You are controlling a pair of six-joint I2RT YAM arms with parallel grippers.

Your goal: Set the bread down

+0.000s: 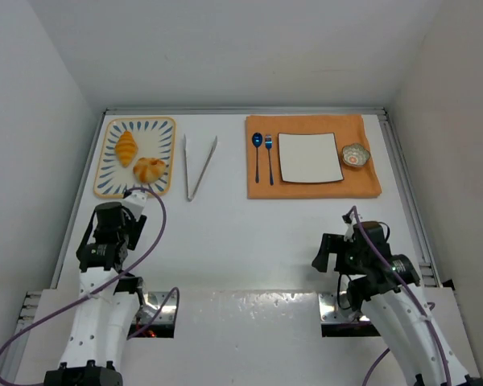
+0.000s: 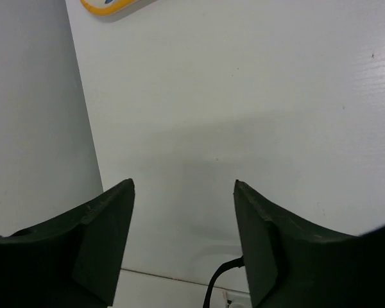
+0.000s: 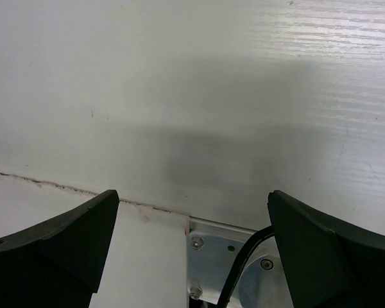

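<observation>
The ridged croissant (image 1: 126, 148) and the rounder bun (image 1: 150, 170) lie on a yellow-rimmed, blue-patterned tray (image 1: 105, 165) at the far left of the table. A corner of that tray (image 2: 109, 5) shows at the top of the left wrist view. My left gripper (image 1: 106, 241) (image 2: 183, 183) is open and empty over bare table, just on the near side of the tray. My right gripper (image 1: 338, 256) (image 3: 192, 194) is open and empty near the table's front edge. The bread is out of both wrist views.
Metal tongs (image 1: 200, 165) lie right of the tray. An orange placemat (image 1: 362, 183) at the far right holds a spoon (image 1: 257, 153), a fork (image 1: 269, 157), a square white plate (image 1: 310, 157) and a small patterned bowl (image 1: 355, 154). White walls enclose the table.
</observation>
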